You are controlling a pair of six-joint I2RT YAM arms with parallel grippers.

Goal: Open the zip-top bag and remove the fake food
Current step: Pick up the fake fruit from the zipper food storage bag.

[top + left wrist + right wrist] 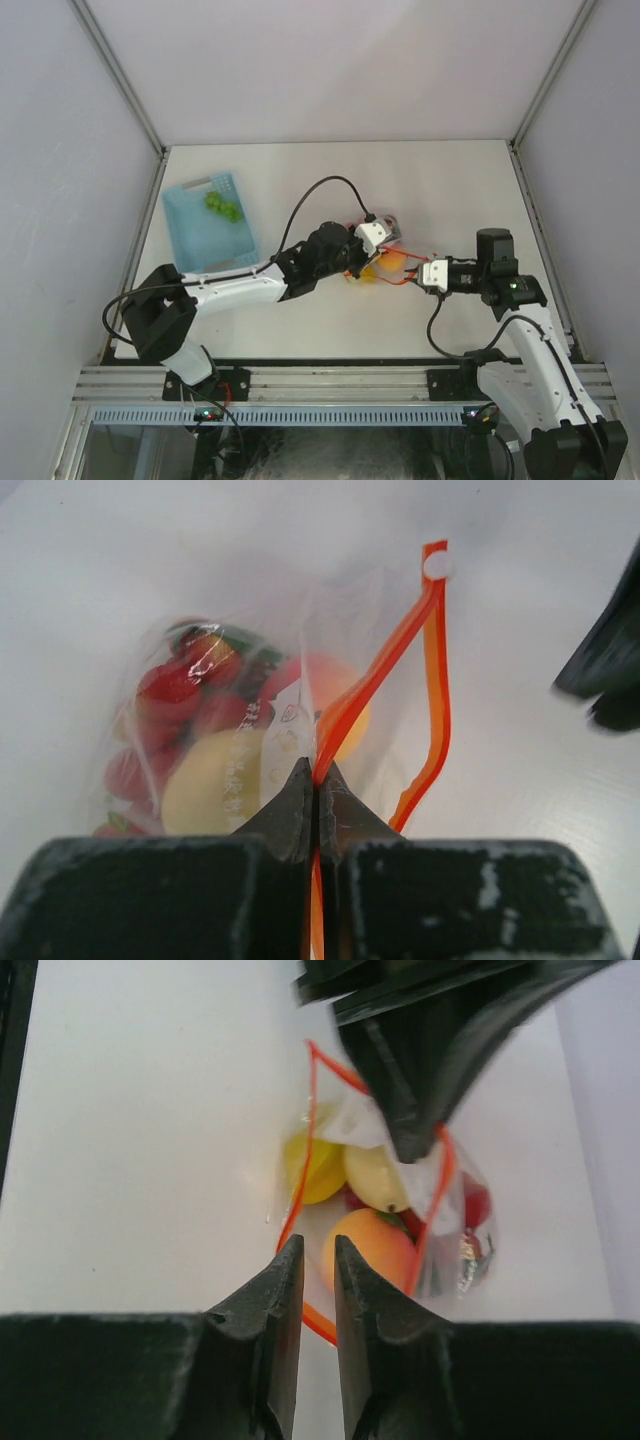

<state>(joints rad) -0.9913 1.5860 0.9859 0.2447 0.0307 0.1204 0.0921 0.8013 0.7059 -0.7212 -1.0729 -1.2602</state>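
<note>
The zip-top bag [388, 262] sits on the white tabletop [450, 190], a little to the right of the middle and closer to the near edge than the far edge. We can see the fake food [175, 685] inside it: red pieces, a yellow one and an orange one.

The left claw [315, 777] is pressed tight together on the bag's red-orange zip strip [375, 670], at one side of the mouth. The mouth is open a bit, and the two sides of the strip stand apart.

The right claw [316, 1260] is at the other side of the mouth. Its fingers are almost together with a thin gap, and the strip runs into that gap. We cannot tell if it is squeezing the strip.

A light-blue basket [195, 240] sits near the left edge of the tabletop with a green thing [222, 207] in it.
</note>
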